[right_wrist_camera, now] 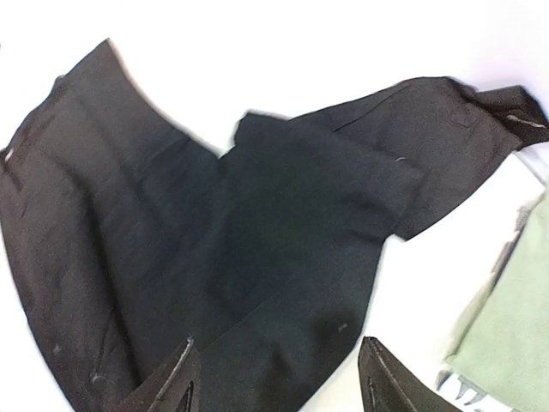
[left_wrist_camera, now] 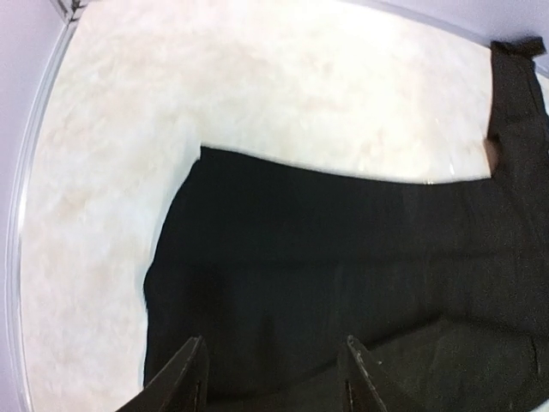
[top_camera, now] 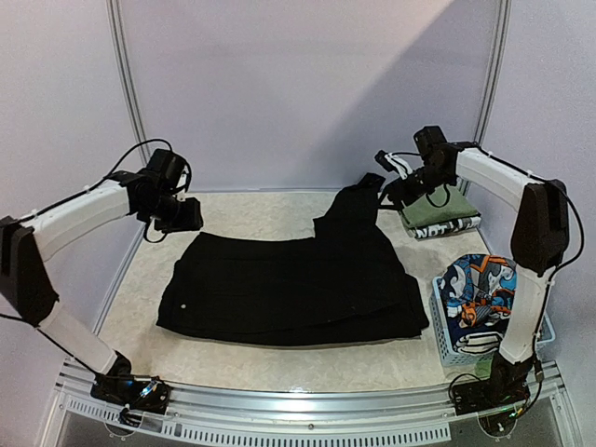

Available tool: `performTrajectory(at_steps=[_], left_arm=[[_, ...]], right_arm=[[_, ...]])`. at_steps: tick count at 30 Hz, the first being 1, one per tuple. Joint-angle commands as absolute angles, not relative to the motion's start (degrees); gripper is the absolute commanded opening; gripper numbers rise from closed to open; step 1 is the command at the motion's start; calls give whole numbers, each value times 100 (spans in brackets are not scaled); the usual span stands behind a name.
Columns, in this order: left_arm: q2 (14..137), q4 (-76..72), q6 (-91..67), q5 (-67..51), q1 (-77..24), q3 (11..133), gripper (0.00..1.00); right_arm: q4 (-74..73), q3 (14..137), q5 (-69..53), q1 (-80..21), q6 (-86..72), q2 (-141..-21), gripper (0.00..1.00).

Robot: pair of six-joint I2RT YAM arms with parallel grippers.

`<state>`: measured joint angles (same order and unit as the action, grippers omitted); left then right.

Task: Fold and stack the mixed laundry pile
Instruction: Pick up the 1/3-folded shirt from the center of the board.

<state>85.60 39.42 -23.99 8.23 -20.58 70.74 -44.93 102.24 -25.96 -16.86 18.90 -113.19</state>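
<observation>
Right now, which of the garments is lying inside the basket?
The orange-blue-white cartoon-print garment, bundled in the pale blue basket. The black garment lies spread on the table, and the olive-green cloth sits folded beyond the basket.

Robot lab booth, plain lilac partition walls (top_camera: 307, 84), aluminium-edged table (top_camera: 270, 209).

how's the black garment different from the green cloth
The black garment is spread loosely across the table; the green cloth is folded into a neat block. The black garment covers far more area than the green cloth. It lies directly on the table, while the green cloth sits on a black-and-white printed piece. Both are plain, unprinted fabric.
</observation>
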Motion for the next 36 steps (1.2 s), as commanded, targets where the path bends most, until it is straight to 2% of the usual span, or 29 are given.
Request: performTrajectory(at_steps=[1,4,7,12,17,28,31,33,36], left_arm=[[9593,3424,-2216,1234,-1916,7868,54],[10278,3464,-2012,921,-1653,8479,60],[10841,3594,-1855,357,-1259,8964,66],[11534,3690,-1924,-632,-680,9436,66],[11952,3740,-1722,-697,-577,9591,66],[12081,3245,-1915,-1535,-2,9259,66],[12084,3215,-1918,-1595,145,9255,66],[12116,3204,-1914,-1665,220,9270,66],[12217,3133,-1874,-1908,303,9306,66]], right_arm=[[-4458,11208,-2298,-1595,883,-12340,64],[-5055,12226,-2429,-1510,641,-13270,65],[-5293,12498,-2296,-1496,694,-13803,65],[-5654,12536,-2129,-1390,987,-14088,64],[-5804,12546,-1929,-1297,1228,-14294,64],[-5948,13012,-2749,-1291,1624,-14781,59],[-5944,13162,-2902,-1292,1567,-14912,55],[-6035,13372,-2966,-1292,1512,-15023,48],[-6146,13517,-3037,-1276,1488,-15158,30]])
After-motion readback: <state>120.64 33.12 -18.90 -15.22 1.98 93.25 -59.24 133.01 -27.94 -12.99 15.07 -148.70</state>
